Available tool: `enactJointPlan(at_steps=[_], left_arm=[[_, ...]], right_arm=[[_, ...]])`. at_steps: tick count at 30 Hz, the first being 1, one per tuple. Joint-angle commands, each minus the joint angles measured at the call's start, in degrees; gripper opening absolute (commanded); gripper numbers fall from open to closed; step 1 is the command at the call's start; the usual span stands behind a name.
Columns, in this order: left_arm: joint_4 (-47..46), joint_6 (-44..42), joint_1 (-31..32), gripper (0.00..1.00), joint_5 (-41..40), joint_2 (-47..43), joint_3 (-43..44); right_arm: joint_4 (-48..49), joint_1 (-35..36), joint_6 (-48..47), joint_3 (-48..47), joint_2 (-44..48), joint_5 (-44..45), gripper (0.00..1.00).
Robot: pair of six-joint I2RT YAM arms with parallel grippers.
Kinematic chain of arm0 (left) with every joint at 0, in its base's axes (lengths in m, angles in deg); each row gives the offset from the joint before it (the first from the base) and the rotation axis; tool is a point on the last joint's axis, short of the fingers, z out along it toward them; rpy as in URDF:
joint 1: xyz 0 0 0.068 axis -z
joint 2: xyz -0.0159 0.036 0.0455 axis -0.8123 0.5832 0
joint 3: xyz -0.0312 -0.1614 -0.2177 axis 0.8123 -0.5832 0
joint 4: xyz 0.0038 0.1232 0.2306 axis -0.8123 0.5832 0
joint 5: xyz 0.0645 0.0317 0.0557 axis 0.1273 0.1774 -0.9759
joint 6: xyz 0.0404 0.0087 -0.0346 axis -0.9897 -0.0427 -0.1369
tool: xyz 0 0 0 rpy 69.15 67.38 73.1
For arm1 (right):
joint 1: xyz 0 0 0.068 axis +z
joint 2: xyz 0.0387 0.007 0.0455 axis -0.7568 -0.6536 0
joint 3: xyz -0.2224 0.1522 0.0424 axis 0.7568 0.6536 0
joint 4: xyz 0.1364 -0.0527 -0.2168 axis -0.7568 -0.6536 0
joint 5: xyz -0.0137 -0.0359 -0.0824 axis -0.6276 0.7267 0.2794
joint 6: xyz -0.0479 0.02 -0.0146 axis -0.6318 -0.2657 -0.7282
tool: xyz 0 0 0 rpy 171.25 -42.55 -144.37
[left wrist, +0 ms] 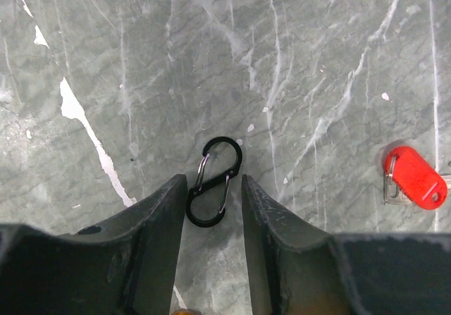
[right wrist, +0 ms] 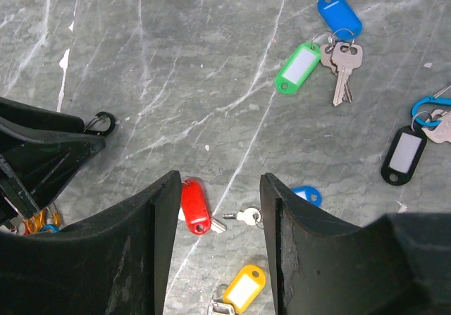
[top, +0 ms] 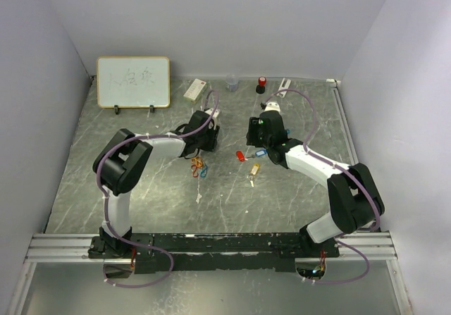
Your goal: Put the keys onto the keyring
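Observation:
My left gripper [left wrist: 211,181] is open and low over the table, its fingers on either side of a black S-shaped carabiner clip [left wrist: 215,182] lying flat. A red-tagged key [left wrist: 416,177] lies to its right. My right gripper [right wrist: 220,177] is open and empty above the red-tagged key [right wrist: 194,206], a small blue-tagged key [right wrist: 243,216] and a yellow-tagged key [right wrist: 243,287]. The blue tag [right wrist: 308,194] is partly hidden behind its right finger. Farther off lie a green tag [right wrist: 298,68] and a blue tag [right wrist: 339,15] with keys, and a black tag [right wrist: 402,153]. From above, both grippers [top: 209,137] [top: 255,133] sit mid-table.
Orange and blue carabiner clips [top: 199,167] lie near the left arm. A blue carabiner [right wrist: 430,110] lies by the black tag. A whiteboard [top: 134,82], a white box [top: 195,89], a small cup [top: 232,84] and a red-and-black object [top: 261,84] stand along the back wall.

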Motion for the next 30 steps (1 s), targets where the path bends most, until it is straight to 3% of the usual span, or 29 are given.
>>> enactJointPlan(at_steps=[1,8,15,30], left_arm=[[2.49,-0.29,1.08,0.45,-0.67,2.82,0.01],[3.03,-0.59,1.47,0.36,-1.98,3.4,0.31],[3.42,-0.64,1.68,0.07,-2.47,3.8,0.66],[4.83,1.29,1.7,0.07,-6.42,-0.1,0.66]], right_arm=[[0.82,-0.45,-0.38,0.63,1.0,0.3,0.49],[0.88,-0.51,-0.39,0.53,0.95,0.08,0.49],[0.88,-0.53,-0.41,0.57,0.77,-0.03,0.48],[-1.03,-0.46,-2.81,-2.21,-4.59,-5.57,0.48]])
